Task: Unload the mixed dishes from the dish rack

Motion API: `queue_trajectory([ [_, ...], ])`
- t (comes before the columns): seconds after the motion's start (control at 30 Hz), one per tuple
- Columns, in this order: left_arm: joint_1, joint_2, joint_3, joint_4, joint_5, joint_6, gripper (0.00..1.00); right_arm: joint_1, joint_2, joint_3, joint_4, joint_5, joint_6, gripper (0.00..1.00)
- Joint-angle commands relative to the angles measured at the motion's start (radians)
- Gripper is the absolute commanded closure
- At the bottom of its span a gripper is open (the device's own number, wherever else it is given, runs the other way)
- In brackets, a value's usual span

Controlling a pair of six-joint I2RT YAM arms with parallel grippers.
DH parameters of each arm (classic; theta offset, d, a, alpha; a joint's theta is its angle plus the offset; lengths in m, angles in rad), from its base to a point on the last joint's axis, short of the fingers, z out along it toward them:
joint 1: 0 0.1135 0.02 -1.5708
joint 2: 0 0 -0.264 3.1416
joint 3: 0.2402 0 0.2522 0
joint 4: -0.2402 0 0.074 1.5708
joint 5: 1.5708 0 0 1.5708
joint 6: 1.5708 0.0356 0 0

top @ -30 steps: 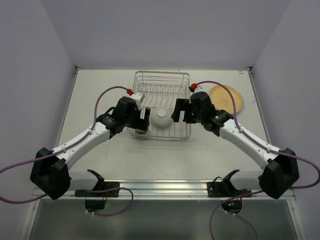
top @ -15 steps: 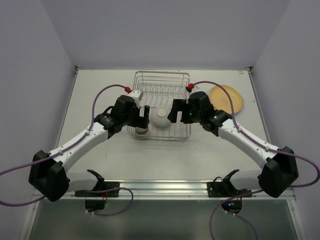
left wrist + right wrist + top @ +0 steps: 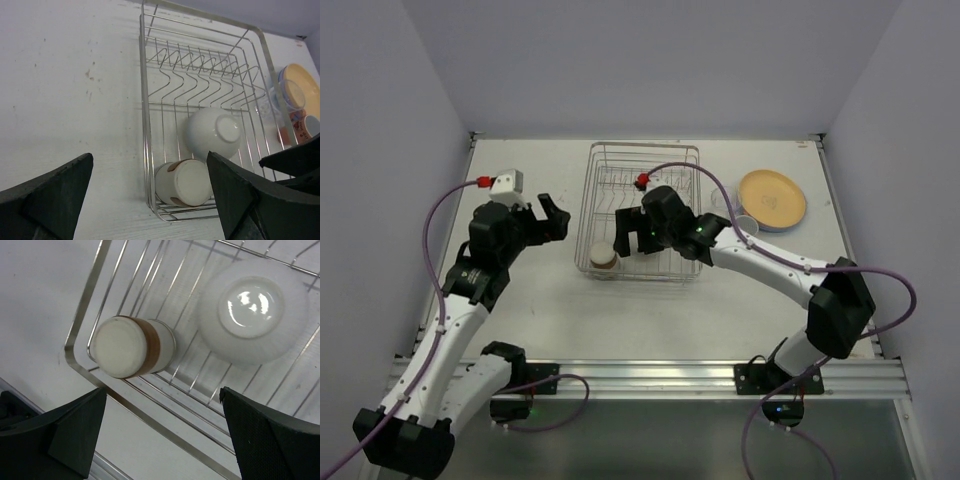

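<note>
The dish rack stands mid-table, a silver wire basket. In it a white bowl lies upside down, and a small brown cup stands upside down in the near left corner. My right gripper hovers open and empty above the two; in its wrist view the cup and bowl lie just ahead of the fingers. My left gripper is open and empty, left of the rack and pointing at it. On the table to the right are a yellow-orange plate, a clear glass and a salmon-pink mug.
The upright plate tines at the back of the rack hold nothing. Walls close the table at the back and both sides. Two black stands sit on the front rail. Purple cables loop off both arms.
My left arm has pulled back out of the rack to the left. My right gripper has slid left across the rack, now covering the bowl in the top view. Both stay open.
</note>
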State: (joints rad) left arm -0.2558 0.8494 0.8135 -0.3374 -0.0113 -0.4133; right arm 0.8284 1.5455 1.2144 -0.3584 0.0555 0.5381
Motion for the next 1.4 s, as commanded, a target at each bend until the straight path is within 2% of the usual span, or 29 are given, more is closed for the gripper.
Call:
queue_trajectory([
  [0.0,0.038,-0.067,-0.043,0.076,0.048,-0.06,0.0,0.05,0.059,0.114,-0.031,0.063,-0.017,0.01],
  [0.2,0.039,-0.24,-0.135,0.153,0.016,-0.104,0.0,0.11,0.208,0.267,-0.105,0.135,-0.024,0.01],
  [0.47,0.039,-0.398,-0.131,0.138,-0.061,-0.071,0.0,0.141,0.333,0.399,-0.172,0.168,-0.04,0.01],
  [1.0,0.039,-0.412,-0.131,0.126,-0.053,-0.044,0.0,0.184,0.475,0.53,-0.269,0.245,-0.049,0.01],
  [1.1,0.041,-0.406,-0.131,0.129,-0.047,-0.044,0.0,0.193,0.492,0.55,-0.289,0.265,-0.055,0.13],
  [1.2,0.039,-0.397,-0.129,0.132,-0.042,-0.041,0.0,0.196,0.49,0.553,-0.304,0.305,-0.061,0.35],
  [1.23,0.039,-0.392,-0.129,0.132,-0.041,-0.039,0.0,0.196,0.487,0.55,-0.313,0.317,-0.061,0.48],
  [1.37,0.039,-0.383,-0.129,0.136,-0.033,-0.038,0.0,0.193,0.459,0.543,-0.31,0.323,-0.064,0.62],
])
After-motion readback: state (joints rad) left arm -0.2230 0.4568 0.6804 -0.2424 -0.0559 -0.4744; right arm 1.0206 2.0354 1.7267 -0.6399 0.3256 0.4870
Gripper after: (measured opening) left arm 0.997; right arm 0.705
